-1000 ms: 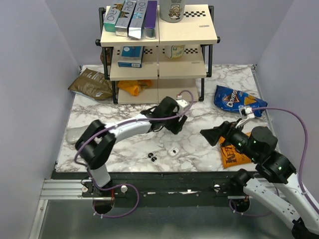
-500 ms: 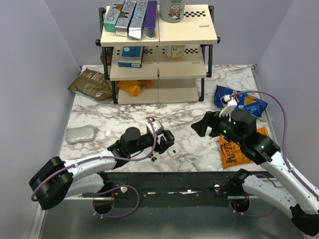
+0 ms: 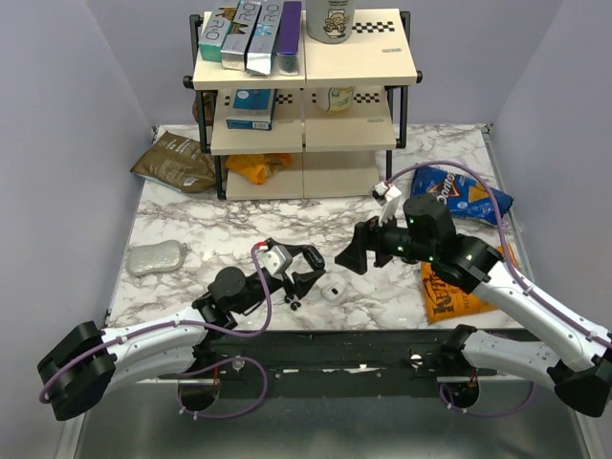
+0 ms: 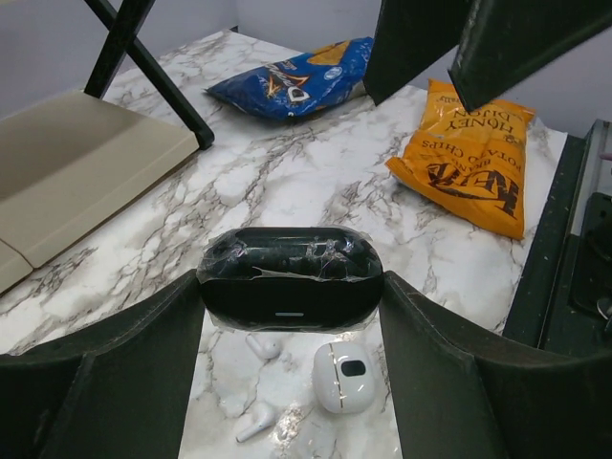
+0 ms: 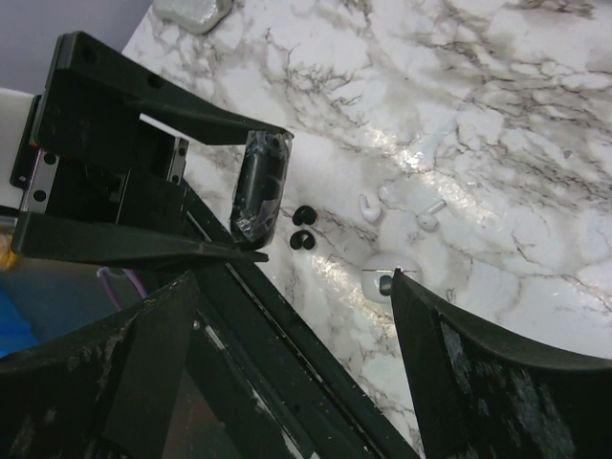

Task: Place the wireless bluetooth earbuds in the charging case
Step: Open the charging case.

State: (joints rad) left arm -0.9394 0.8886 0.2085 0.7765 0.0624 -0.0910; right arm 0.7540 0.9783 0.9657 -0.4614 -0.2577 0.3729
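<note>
My left gripper (image 3: pixel 306 267) is shut on the black charging case (image 4: pixel 290 277), a rounded case wrapped in clear film and pinched across its ends well above the table. In the right wrist view the case (image 5: pixel 260 199) hangs beside the two black wireless bluetooth earbuds (image 5: pixel 303 227), which lie loose on the marble near the front edge (image 3: pixel 294 302). The held case hides them in the left wrist view. My right gripper (image 3: pixel 356 256) hovers open to the right of them with nothing between its fingers (image 5: pixel 293 277).
A white earbud case (image 3: pixel 332 293) and two white buds (image 4: pixel 263 345) lie just right of the black ones. An orange chip bag (image 3: pixel 445 292) and a blue Doritos bag (image 3: pixel 459 191) lie to the right. A shelf rack (image 3: pixel 306 96) stands behind, with a grey pouch (image 3: pixel 155 256) at left.
My left arm raised the case higher above the table. My right arm moved left toward the middle.
</note>
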